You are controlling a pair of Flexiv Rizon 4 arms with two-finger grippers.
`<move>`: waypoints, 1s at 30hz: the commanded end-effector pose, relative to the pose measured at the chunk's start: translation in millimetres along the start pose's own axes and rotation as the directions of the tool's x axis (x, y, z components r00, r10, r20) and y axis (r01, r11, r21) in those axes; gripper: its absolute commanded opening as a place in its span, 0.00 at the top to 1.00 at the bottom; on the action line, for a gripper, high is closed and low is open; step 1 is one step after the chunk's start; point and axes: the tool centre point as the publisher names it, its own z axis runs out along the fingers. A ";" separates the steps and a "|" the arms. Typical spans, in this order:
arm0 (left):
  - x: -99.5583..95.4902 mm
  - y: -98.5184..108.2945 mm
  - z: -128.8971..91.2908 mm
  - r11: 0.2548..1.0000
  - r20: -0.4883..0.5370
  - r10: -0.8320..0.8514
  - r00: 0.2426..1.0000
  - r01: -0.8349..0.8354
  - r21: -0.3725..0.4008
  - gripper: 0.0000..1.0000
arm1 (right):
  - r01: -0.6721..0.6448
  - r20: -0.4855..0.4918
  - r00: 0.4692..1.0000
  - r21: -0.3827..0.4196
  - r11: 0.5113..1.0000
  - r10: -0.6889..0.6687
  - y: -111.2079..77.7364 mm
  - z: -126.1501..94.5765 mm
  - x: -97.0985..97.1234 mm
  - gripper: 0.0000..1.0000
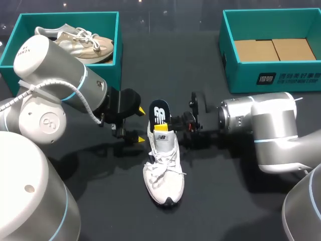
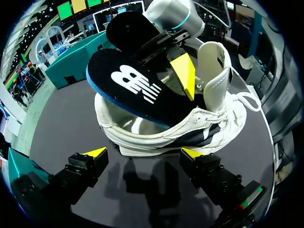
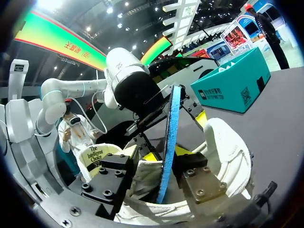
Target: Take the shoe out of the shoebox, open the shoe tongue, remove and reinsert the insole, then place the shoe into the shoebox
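A white shoe [image 1: 164, 168] lies on the dark table between my arms, toe toward the front edge. Its black, blue-edged insole [image 1: 160, 113] sticks up out of the heel opening. My right gripper [image 1: 176, 123] stands open around the insole [image 3: 170, 128], which is edge-on between its fingers; one yellow finger [image 2: 183, 73] lies along the insole's printed face [image 2: 137, 85]. The tongue [image 2: 212, 71] is pulled upright. My left gripper [image 2: 144, 153] is open just left of the shoe's heel [image 2: 156, 137], not touching it, and shows in the head view as left gripper [image 1: 142, 124].
A teal shoebox [image 1: 111, 60] at the back left holds a second, beige shoe [image 1: 83, 42]. Another teal shoebox [image 1: 228, 55] at the back right holds brown cardboard [image 1: 273, 49]. Both arms crowd the shoe from either side.
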 end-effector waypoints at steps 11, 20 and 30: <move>1.0 0.9 0.2 1.000 0.002 0.001 1.000 -0.001 0.001 0.00 | 0.025 -0.009 1.000 0.043 0.999 -0.024 25.7 1.7 -11.2 0.90; 1.0 0.9 0.2 1.000 0.002 0.001 1.000 -0.001 0.001 0.00 | -0.044 -0.001 0.999 0.045 0.998 0.044 4.0 2.6 -13.9 1.00; 1.0 0.9 0.2 1.000 0.002 0.001 1.000 -0.001 0.001 0.00 | -0.113 0.026 0.993 0.045 0.993 0.112 -24.3 2.1 0.1 1.00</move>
